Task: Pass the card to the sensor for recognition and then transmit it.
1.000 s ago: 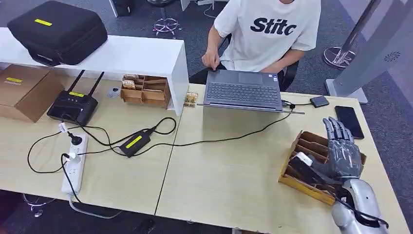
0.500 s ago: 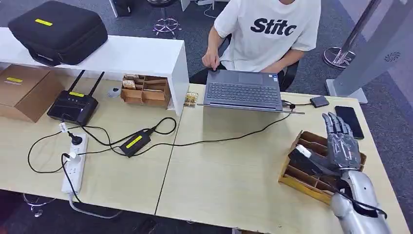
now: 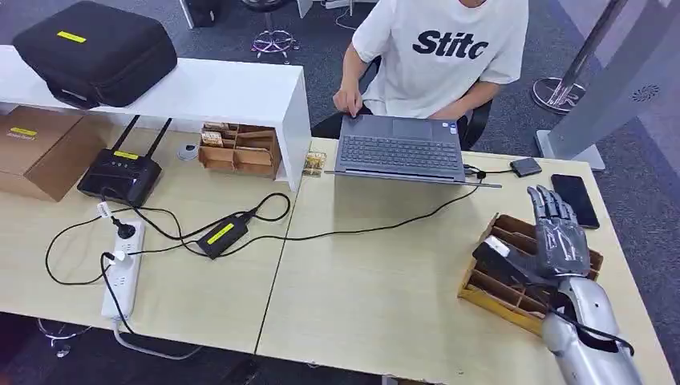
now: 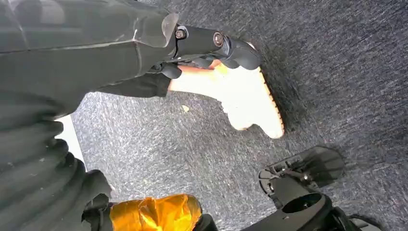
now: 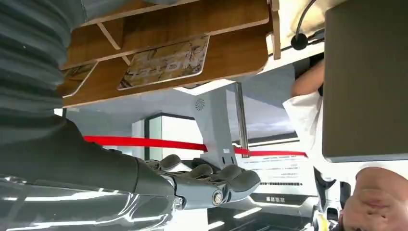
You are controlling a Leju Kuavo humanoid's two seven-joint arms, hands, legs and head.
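1. since a second ago the right hand (image 3: 561, 241) has sunk a little and shifted toward the far end of the wooden card tray (image 3: 489, 295); half a second ago it was almost where it is now, and nothing else on the desk has changed place.
2. right hand: it hovers above the tray at the right side of the desk, fingers (image 3: 549, 207) stretched out straight and slightly apart, pointing away from the robot, the thumb out to the side; it grips nothing that can be seen.
3. in the right wrist view the same hand (image 5: 211, 180) has its fingers loosely extended with no card between them.
4. card (image 5: 166, 62): a patterned card stands on edge in one compartment of the tray, seen in the right wrist view; it is apart from the hand.
5. left hand (image 4: 211, 45): it hangs down over grey carpet, fingers straight and together, nothing in them.
6. just beyond the tray a black phone (image 3: 575, 199) lies on the desk, and a small dark box (image 3: 526, 167) sits near it by the cable.
7. further out, an open laptop (image 3: 401, 150) stands at the far edge, with a person in a white t-shirt (image 3: 439, 48) seated behind it, one hand at its corner.
8. on the left half of the desk are a black router (image 3: 120, 172), a power strip (image 3: 122, 269), a black adapter (image 3: 221, 235), a second wooden tray (image 3: 240, 149) under a white shelf (image 3: 200, 92), a cardboard box (image 3: 40, 148) and a black case (image 3: 95, 50) on the shelf.
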